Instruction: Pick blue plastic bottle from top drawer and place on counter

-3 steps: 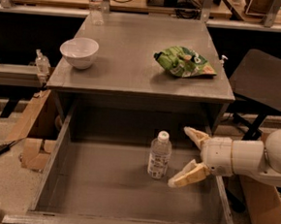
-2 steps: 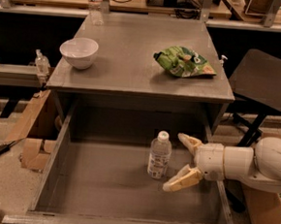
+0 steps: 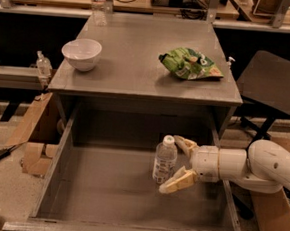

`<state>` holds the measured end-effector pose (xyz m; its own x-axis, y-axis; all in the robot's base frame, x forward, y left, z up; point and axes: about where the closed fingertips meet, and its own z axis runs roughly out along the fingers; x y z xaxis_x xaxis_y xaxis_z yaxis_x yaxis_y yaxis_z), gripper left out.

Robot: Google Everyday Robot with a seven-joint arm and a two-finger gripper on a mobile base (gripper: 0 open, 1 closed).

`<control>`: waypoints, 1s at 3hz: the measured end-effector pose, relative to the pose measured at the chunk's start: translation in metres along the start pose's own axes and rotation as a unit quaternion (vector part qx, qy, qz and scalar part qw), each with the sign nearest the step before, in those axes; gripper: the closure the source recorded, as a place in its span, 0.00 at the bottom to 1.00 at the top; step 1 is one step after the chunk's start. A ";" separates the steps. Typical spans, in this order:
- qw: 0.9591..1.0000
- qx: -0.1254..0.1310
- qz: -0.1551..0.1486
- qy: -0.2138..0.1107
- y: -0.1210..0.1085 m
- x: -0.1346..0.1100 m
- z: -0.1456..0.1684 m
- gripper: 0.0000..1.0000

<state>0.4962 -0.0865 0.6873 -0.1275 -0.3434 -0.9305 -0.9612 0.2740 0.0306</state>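
The grey bench (image 3: 139,62) carries a white bowl (image 3: 81,54) and a green snack bag (image 3: 190,64). Below it the top drawer (image 3: 104,189) stands open. The white arm (image 3: 261,169) reaches in level from the right, its hand (image 3: 169,164) spread wide, one finger on either side of the blue plastic bottle (image 3: 164,159). The bottle stands upright on the drawer floor: clear, white cap, pale label, print unreadable.

Clear glossy plastic bottle (image 3: 165,160), white cap (image 3: 168,139), stands on the matt grey drawer (image 3: 104,189) floor; the hand (image 3: 171,164), inside the drawer just right of it, has pale matt fingers (image 3: 180,180) spread apart; smooth glossy white arm (image 3: 266,167); matt grey desk (image 3: 134,61) carries a glossy white bowl (image 3: 81,54) and shiny crinkled green bag (image 3: 189,65).
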 end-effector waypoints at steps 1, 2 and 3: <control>0.999 -0.022 -0.026 -0.015 -0.021 -0.010 0.029 0.27; 0.999 -0.032 -0.037 -0.019 -0.031 -0.013 0.045 0.50; 0.999 -0.029 -0.042 -0.012 -0.033 -0.015 0.044 0.73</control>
<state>0.5404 -0.0512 0.6843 -0.0413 -0.3413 -0.9390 -0.9810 0.1924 -0.0268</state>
